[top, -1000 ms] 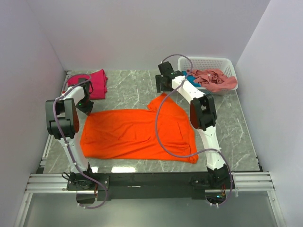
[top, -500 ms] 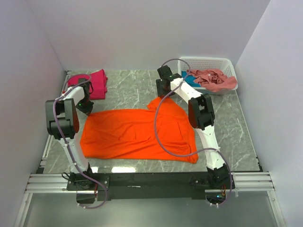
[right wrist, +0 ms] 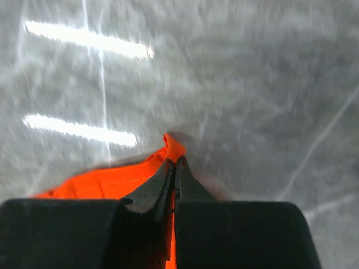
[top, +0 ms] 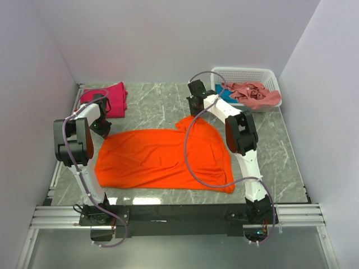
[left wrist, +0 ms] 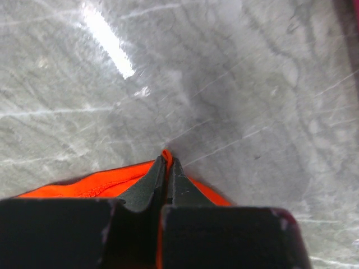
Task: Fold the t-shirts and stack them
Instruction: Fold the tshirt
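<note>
A bright orange t-shirt (top: pixel 162 157) lies spread flat across the middle of the grey marble table (top: pixel 157 103). My left gripper (top: pixel 103 129) is shut on the shirt's far left corner; orange cloth (left wrist: pixel 166 154) pokes out past the tips of its closed fingers. At the far right corner my right gripper (top: pixel 193 112) is shut on the shirt, with a tuft of orange cloth (right wrist: pixel 175 144) sticking out beyond its tips. A magenta-red t-shirt (top: pixel 109 100) lies folded at the back left. A salmon-pink t-shirt (top: pixel 255 93) and a teal-blue t-shirt (top: pixel 229 95) lie in the basket.
The white lattice basket (top: pixel 244 74) stands at the back right corner against the wall. White walls close in the table on three sides. The arm bases and a metal rail (top: pixel 179 216) run along the near edge.
My right gripper has shut on the orange shirt's far right corner after standing open above it. The left gripper keeps its grip on the far left corner.
</note>
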Available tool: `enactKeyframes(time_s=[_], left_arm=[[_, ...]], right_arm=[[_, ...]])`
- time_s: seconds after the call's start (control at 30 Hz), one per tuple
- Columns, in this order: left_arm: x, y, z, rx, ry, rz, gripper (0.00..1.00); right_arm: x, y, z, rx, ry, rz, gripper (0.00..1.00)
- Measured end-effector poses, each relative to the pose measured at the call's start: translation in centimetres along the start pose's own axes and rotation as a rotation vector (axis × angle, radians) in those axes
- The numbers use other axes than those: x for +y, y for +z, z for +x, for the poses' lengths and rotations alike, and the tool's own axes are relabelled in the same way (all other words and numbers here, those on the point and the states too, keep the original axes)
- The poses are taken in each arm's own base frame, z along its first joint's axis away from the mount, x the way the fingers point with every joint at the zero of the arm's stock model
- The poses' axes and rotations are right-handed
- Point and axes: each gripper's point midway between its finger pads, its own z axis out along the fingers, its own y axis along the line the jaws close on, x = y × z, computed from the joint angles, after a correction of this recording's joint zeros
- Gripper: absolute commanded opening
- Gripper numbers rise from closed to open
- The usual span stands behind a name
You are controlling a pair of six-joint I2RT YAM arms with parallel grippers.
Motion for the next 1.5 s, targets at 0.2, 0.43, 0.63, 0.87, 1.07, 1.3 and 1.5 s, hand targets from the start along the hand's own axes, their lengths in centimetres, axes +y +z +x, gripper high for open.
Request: enactKeyframes(time_s=[0.2, 0.43, 0.63, 0.87, 1.07, 1.3, 1.5], left_arm=[[0.6, -1.0, 0.5, 0.005, 0.005, 0.009, 0.01], [1.6, -3.5, 0.3, -0.021, -0.01, 0.054, 0.01], [2.7, -4.7, 0.5, -0.033, -0.017, 0.072, 0.01], [4.0, -5.2, 1.4, -0.025, -0.02, 0.086, 0.01], [5.2, -5.7, 1.9, -0.029, -0.036, 0.085, 0.01], [6.5, -5.6, 1.8, -0.05, -0.063, 0.056, 0.01], [7.1, -5.7, 1.3, -0.057, -0.088, 0.06, 0.01]], right_arm=[[-0.7, -4.0, 2.1, -0.016, -0.026, -0.018, 0.0], [0.3, -11.8, 2.4, -0.155, -0.029, -0.101, 0.0], [1.6, -15.9, 4.9, -0.21, -0.053, -0.155, 0.0], [1.4, -19.3, 8.1, -0.238, -0.073, -0.16, 0.0], [0.7, -20.9, 11.5, -0.229, -0.063, -0.161, 0.0], [1.4, -21.1, 16.9, -0.147, -0.087, -0.198, 0.0], [1.3, -22.6, 18.5, -0.147, -0.066, -0.215, 0.0]])
